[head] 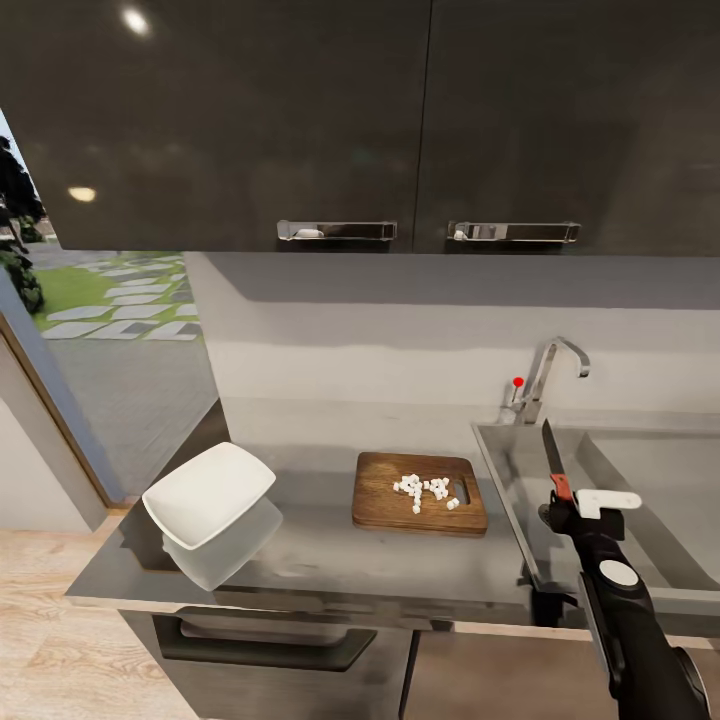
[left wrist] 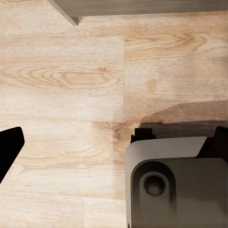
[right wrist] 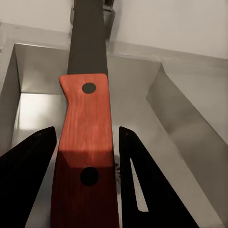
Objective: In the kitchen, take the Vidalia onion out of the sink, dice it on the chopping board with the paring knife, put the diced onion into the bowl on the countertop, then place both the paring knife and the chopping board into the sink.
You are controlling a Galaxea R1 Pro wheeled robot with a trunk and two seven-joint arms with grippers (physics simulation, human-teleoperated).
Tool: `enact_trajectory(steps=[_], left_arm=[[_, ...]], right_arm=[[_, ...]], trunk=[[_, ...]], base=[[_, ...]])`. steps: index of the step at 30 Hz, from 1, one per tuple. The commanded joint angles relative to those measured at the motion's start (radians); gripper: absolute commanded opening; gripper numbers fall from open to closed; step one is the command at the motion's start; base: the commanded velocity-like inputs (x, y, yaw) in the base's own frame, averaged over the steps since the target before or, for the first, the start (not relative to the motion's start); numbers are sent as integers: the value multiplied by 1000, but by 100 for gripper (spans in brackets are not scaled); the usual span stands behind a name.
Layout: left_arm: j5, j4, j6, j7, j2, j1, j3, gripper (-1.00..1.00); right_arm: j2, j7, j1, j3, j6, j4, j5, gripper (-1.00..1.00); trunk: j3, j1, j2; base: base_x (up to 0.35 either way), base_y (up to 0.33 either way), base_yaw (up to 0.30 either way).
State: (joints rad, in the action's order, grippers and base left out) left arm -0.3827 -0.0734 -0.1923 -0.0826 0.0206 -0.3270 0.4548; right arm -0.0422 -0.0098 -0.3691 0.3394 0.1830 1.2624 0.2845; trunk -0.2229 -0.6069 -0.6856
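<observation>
Holding the paring knife (head: 553, 460) in my right claw (head: 562, 497), I have it raised over the sink (head: 640, 520), blade pointing away from me toward the chrome tap (head: 548, 378) with its red knob (head: 517, 382). In my right wrist view the orange-red handle (right wrist: 85, 156) sits between my two dark fingers (right wrist: 142, 185); the handle looks gripped, though a thin gap shows beside one finger. The dark blade (right wrist: 88, 38) runs out above the grey steel basin (right wrist: 156, 142).

On the counter (head: 330, 560), just beside the sink's near edge, lies the chopping board (head: 420, 492), flat, its slot handle hole toward the sink. Small white diced onion pieces (head: 425, 490) sit scattered on the board. Further along the counter, well apart from the board, stands the white bowl (head: 210, 495), near the counter's end.

My left wrist view looks down at a light wooden floor (left wrist: 61, 95) and a grey part of my body (left wrist: 175, 185); two dark tips of my left claw (left wrist: 9, 149) show at opposite edges, and that claw is open.
</observation>
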Motion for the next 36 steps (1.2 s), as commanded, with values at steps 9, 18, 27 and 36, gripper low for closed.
enact_trajectory(steps=[9, 18, 27, 36], left_arm=[[-8, -3, -3, 2, -21, -1, 8, 100], [-8, -4, 14, 2, -16, -1, 8, 100], [-9, -5, 19, 1, -33, -1, 8, 100], [-9, -3, 11, 3, -27, -1, 8, 100]], right_arm=[[1, -1, -1, -3, 7, 0, 10, -100], [4, -5, -1, -6, 7, 0, 10, -100], [5, -5, -1, -7, 7, -2, 10, -100], [9, -6, -1, -16, 4, -44, 10, -100]], trunk=[[-1, 0, -1], [-1, 0, -1], [-1, 0, -1], [-1, 0, -1]], base=[[0, 0, 0], [0, 0, 0], [-56, -107, 0], [-165, -248, 0]])
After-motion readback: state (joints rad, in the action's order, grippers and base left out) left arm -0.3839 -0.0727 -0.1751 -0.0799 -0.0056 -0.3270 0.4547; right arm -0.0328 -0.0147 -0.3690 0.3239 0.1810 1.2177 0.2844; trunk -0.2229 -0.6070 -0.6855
